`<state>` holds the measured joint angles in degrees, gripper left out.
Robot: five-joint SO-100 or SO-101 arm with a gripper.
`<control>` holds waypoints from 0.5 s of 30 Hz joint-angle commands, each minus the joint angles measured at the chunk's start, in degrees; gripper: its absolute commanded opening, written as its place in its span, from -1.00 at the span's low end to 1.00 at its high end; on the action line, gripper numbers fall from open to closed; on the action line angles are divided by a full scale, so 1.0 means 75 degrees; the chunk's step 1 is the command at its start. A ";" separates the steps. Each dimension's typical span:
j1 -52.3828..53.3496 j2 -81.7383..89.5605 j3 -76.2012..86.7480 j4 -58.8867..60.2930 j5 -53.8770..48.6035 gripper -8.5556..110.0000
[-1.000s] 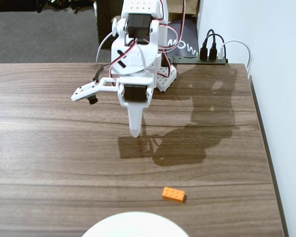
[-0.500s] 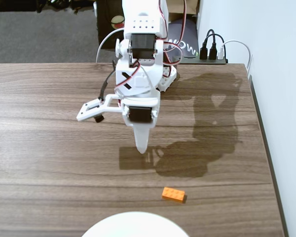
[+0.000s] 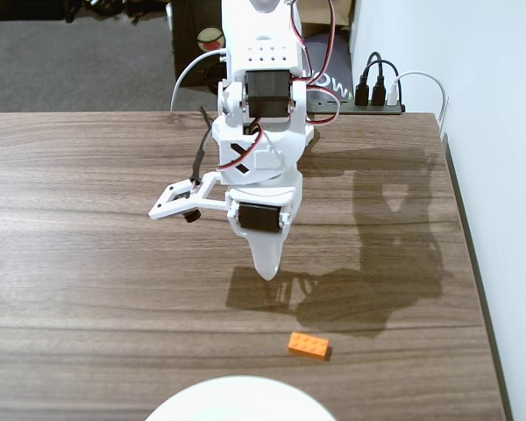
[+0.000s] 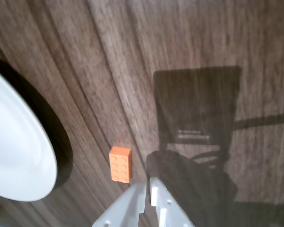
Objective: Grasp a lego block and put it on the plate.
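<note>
The plate point(image 3: 240, 399) sits at the bottom edge of the fixed view, only its upper rim showing, and that part is bare; the wrist view shows its white curve point(image 4: 19, 156) at the left with nothing on it. The lego block point(image 3: 308, 346) lies flat on the wooden worktop point(image 3: 88, 263), just beside the plate's rim but apart from it. The end effector point(image 3: 266, 270) hangs above the worktop, apart from the block, fingers pressed together and holding nothing. In the wrist view its tips point(image 4: 148, 189) are just beside the block point(image 4: 120, 163). A power strip point(image 3: 379, 103) with plugged cables stands behind the arm's base.
</note>
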<state>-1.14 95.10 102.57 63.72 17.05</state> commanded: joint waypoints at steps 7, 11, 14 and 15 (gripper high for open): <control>-0.0035 -0.0387 -0.1313 0.0434 0.0164 -0.85; -0.0176 -0.0410 -0.1605 0.0527 0.0258 -0.85; -0.0293 -0.0480 -0.1770 0.0598 0.0492 -0.85; -0.0328 -0.0551 -0.1828 0.0598 0.0562 -0.85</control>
<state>-3.08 91.05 91.85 68.03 20.30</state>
